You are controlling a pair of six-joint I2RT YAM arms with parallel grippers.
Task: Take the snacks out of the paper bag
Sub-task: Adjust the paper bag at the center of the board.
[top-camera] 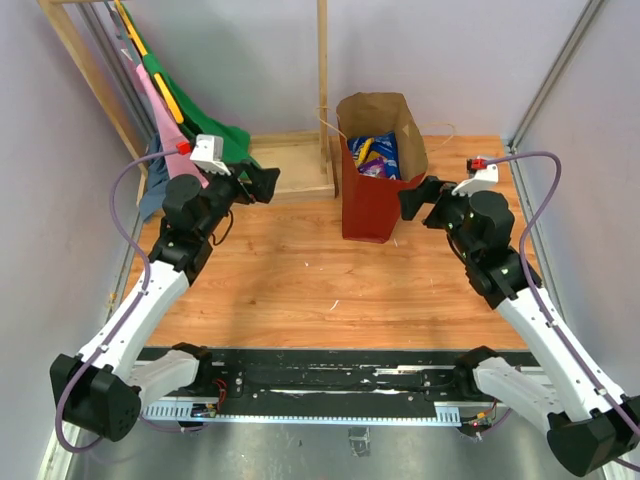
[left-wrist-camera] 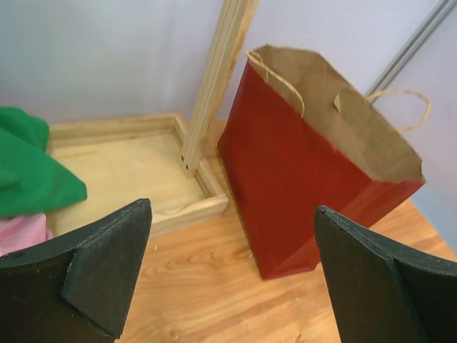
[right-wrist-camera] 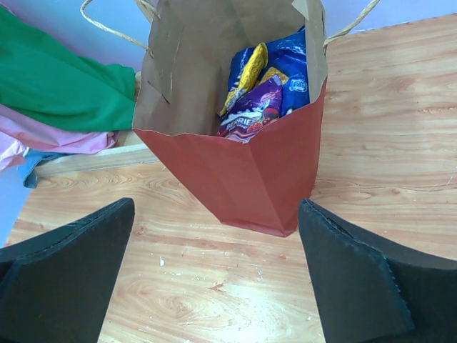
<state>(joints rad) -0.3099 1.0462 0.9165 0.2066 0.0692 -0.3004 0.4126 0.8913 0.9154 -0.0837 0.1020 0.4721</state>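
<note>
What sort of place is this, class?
Likely a robotics lab test cell: a left arm and right arm mounted at a wooden table, plain walls close around, and a staged paper bag of snacks.

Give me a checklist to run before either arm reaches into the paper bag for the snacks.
1. Paper bag upright with its mouth open: ok.
2. Snacks visible in the mouth: ok; blue, purple and yellow packets show.
3. Right fingers open and empty: ok.
4. Left fingers open and empty: ok.
5. Bare table in front of the bag for setting packets down: ok.
6. How many packets lie deeper in the bag: cannot tell.
</note>
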